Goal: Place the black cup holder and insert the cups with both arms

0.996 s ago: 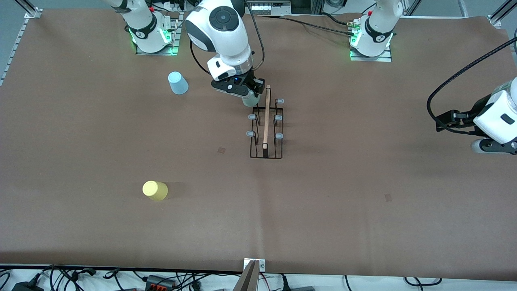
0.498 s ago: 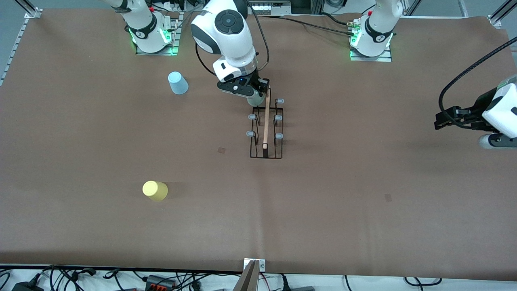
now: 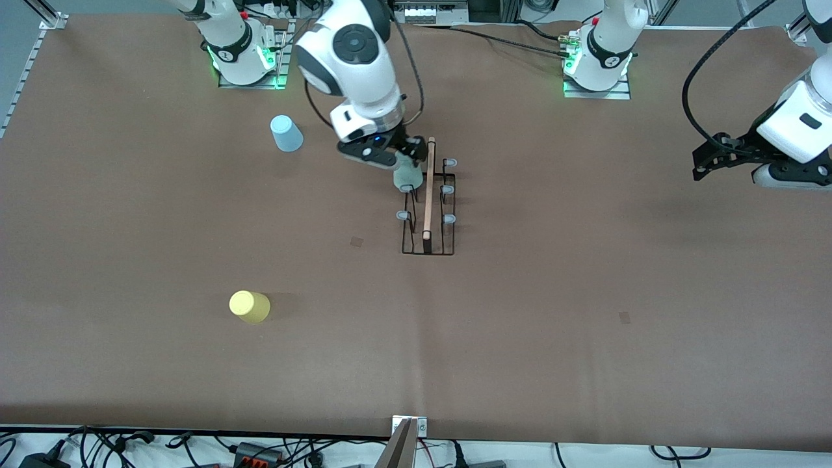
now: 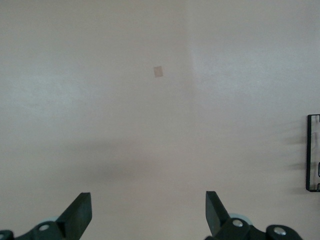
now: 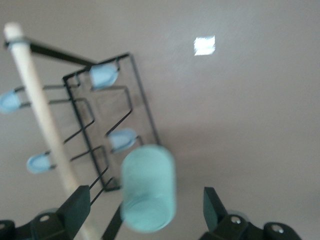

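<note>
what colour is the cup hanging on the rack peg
Pale green cup, clearest in the right wrist view.

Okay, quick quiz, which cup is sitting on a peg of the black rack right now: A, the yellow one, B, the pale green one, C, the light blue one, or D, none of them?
B: the pale green cup sits on a peg of the black cup holder, between the open fingers of the right claw, while the yellow cup and light blue cup stand on the table.

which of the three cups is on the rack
The pale green plastic cup, on a peg of the black wire cup holder. The light blue cup and yellow cup stand on the table.
</note>
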You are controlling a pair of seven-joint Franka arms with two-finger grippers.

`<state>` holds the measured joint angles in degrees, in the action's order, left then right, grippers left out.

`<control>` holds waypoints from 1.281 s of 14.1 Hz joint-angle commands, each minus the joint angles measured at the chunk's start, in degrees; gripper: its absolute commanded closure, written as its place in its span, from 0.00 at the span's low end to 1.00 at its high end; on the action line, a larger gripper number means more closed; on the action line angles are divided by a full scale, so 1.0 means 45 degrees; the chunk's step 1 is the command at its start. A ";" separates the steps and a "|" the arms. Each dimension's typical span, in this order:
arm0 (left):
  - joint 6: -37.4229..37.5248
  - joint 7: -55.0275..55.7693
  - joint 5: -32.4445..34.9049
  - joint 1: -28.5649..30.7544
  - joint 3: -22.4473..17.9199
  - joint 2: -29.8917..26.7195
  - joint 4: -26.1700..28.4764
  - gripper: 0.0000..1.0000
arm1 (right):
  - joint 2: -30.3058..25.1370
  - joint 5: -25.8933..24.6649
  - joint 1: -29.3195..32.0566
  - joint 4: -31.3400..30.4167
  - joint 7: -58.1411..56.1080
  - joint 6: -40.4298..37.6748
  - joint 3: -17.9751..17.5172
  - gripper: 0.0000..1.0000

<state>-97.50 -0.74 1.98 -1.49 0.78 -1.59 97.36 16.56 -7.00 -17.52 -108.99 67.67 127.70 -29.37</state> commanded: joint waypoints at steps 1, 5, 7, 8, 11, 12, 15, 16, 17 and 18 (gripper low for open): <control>-0.0209 -0.0343 -0.0128 -0.0158 -0.0154 0.0021 0.0045 0.00 | -0.0612 -0.0086 0.1583 -0.0018 -0.3497 -0.1401 0.0429 0.00; -0.0209 -0.0323 -0.0128 -0.0178 -0.0114 0.0021 0.0026 0.00 | -0.0497 -0.0066 0.2777 0.0040 -0.8968 -0.1308 0.2498 0.00; -0.0151 -0.0343 -0.0108 -0.0178 -0.0095 0.0021 0.0026 0.00 | 0.0029 -0.0047 0.3285 0.0157 -1.1606 -0.0706 0.3203 0.00; 0.0043 -0.0304 -0.0108 -0.0178 -0.0095 0.0002 0.0006 0.00 | 0.0302 -0.0066 0.3481 0.0351 -1.2392 -0.0218 0.3438 0.00; 0.0182 -0.0362 -0.0108 -0.0158 -0.0114 0.0080 -0.0189 0.00 | 0.1998 -0.1603 0.4066 0.1675 -1.3239 0.0684 0.3577 0.00; 0.0182 -0.0362 -0.0108 -0.0178 -0.0114 0.0080 -0.0209 0.00 | 0.2391 -0.1783 0.4204 0.2087 -1.3240 0.0743 0.3577 0.00; 0.0182 -0.0323 -0.0108 -0.0178 -0.0114 0.0099 -0.0209 0.00 | 0.3602 -0.1707 0.4322 0.2967 -1.3299 0.1461 0.3577 0.00; 0.0182 -0.0362 -0.0128 -0.0178 -0.0114 0.0099 -0.0209 0.00 | 0.3838 -0.1649 0.4342 0.3086 -1.3279 0.2143 0.3577 0.00; 0.0182 -0.0362 -0.0128 -0.0178 -0.0114 0.0099 -0.0209 0.00 | 0.3956 -0.1629 0.4342 0.3087 -1.3202 0.2614 0.3577 0.00; 0.0182 -0.0362 -0.0128 -0.0178 -0.0114 0.0099 -0.0209 0.00 | 0.4074 -0.1474 0.4323 0.3107 -1.3162 0.2928 0.3577 0.00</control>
<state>-97.67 -1.13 1.98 -1.89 0.78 -1.33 97.38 33.15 -13.90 1.62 -96.93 8.66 138.61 -12.68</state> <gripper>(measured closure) 0.000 0.000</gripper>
